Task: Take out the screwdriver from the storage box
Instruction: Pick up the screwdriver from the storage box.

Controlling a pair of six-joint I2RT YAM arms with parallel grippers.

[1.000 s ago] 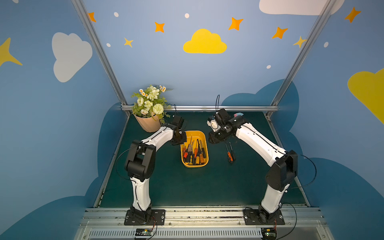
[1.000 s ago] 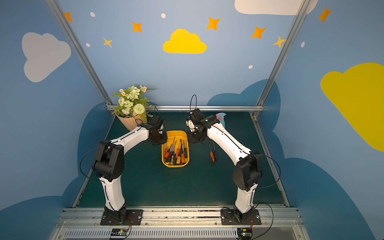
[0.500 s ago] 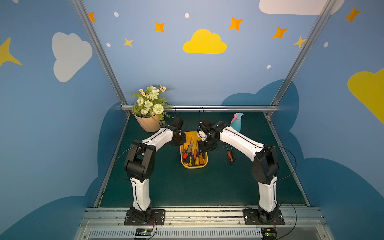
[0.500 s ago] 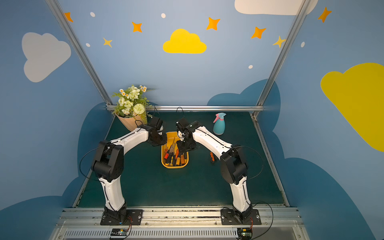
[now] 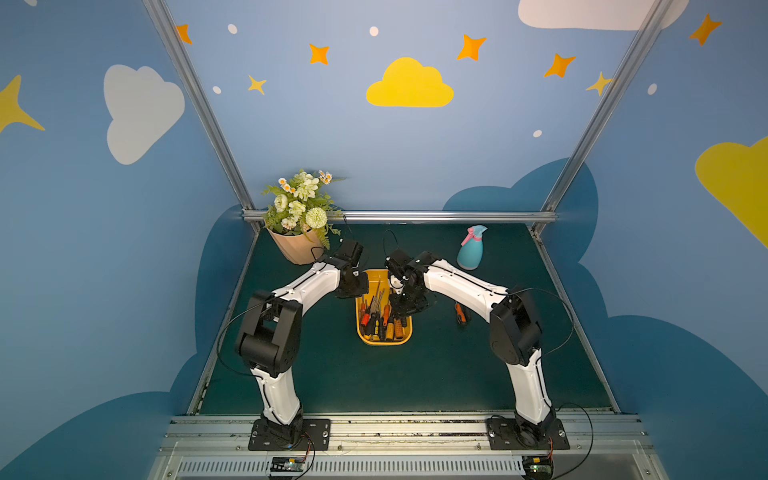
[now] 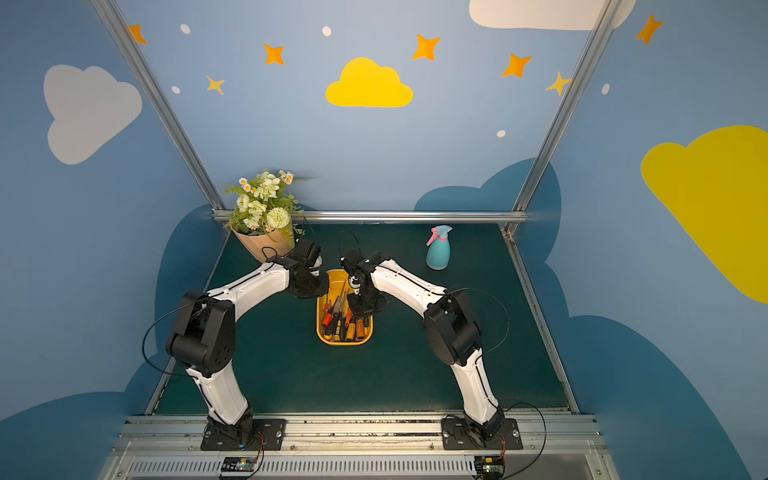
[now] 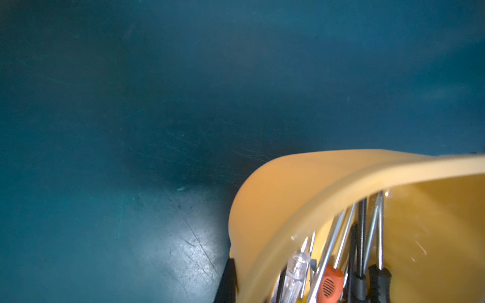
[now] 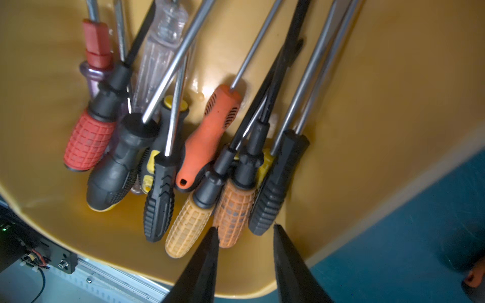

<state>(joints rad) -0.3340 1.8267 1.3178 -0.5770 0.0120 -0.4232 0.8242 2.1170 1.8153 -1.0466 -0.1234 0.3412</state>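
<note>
Yellow storage box at desk centre, long axis front-to-back. The screwdrivers lie inside it, handles toward front edge, shafts toward back. The right gripper hangs fingers apart over the handle ends; left gripper seemingly clamped on box's rim.

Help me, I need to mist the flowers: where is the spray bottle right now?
In both top views the blue spray bottle stands upright on the green mat's far right, near the back rail, just beyond the right arm.
</note>
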